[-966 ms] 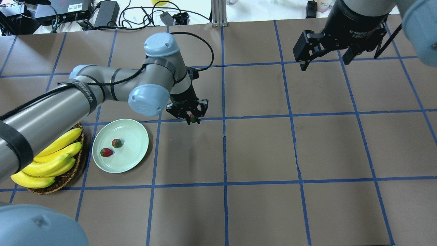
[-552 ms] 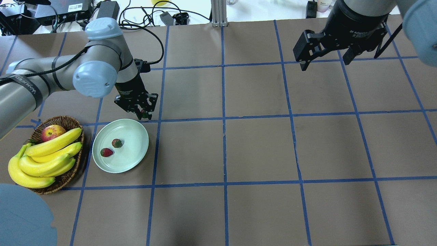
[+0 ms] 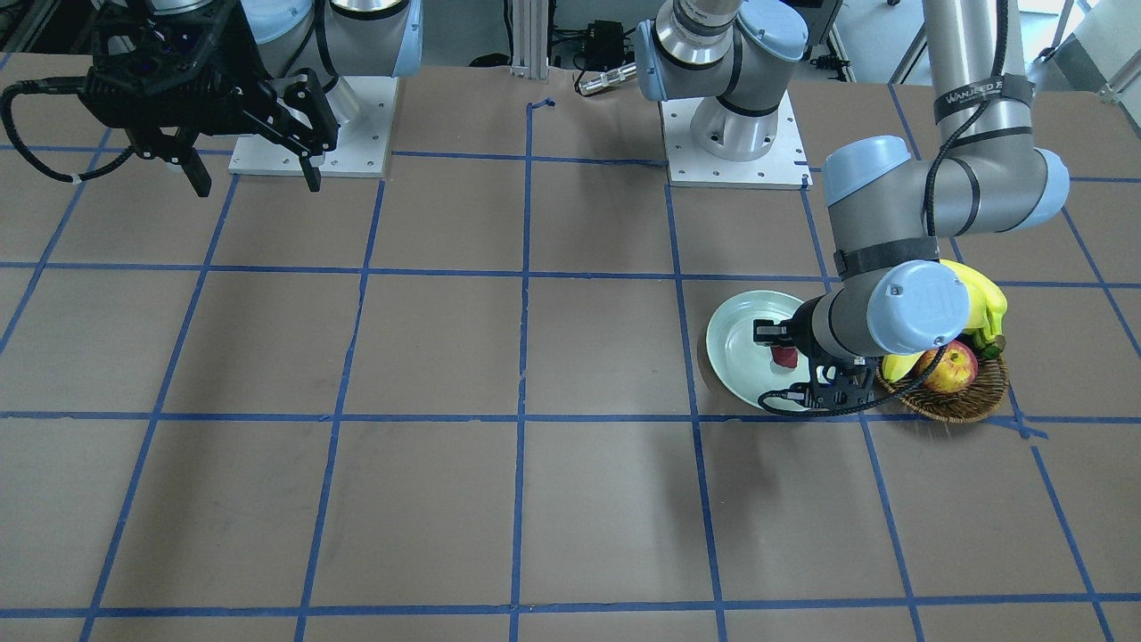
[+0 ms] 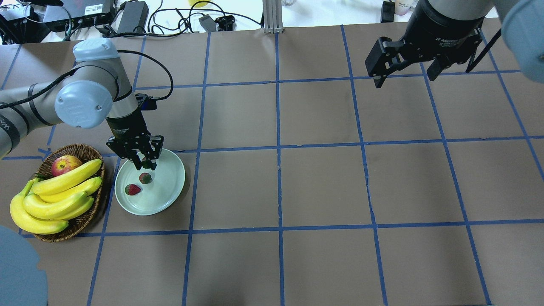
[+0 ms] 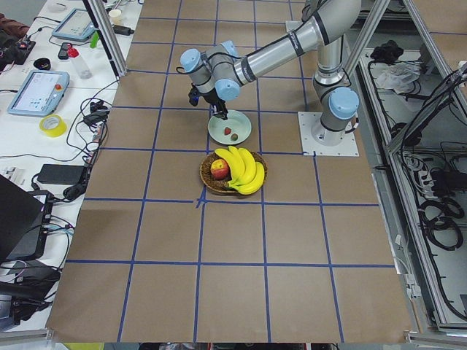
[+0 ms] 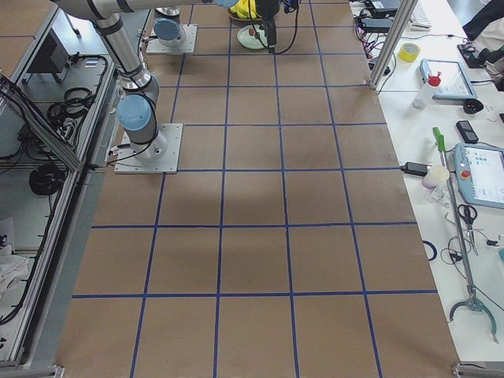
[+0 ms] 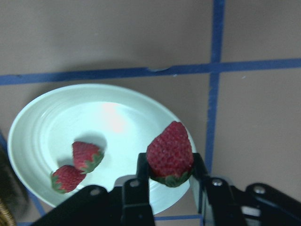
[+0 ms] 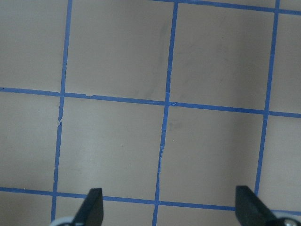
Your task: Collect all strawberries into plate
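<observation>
Swung in from the blue grid line, my left jaws now hang over the plate (image 4: 172,178), clamped on the third strawberry (image 7: 170,153) above its rim, placed to drop it beside the two strawberries (image 4: 145,177) lying there. A basket (image 4: 80,149) of bananas (image 4: 63,191) and an apple (image 4: 66,165) crowds the plate's side on the worktop (image 4: 323,182). My right jaws stand apart, empty, well away.
</observation>
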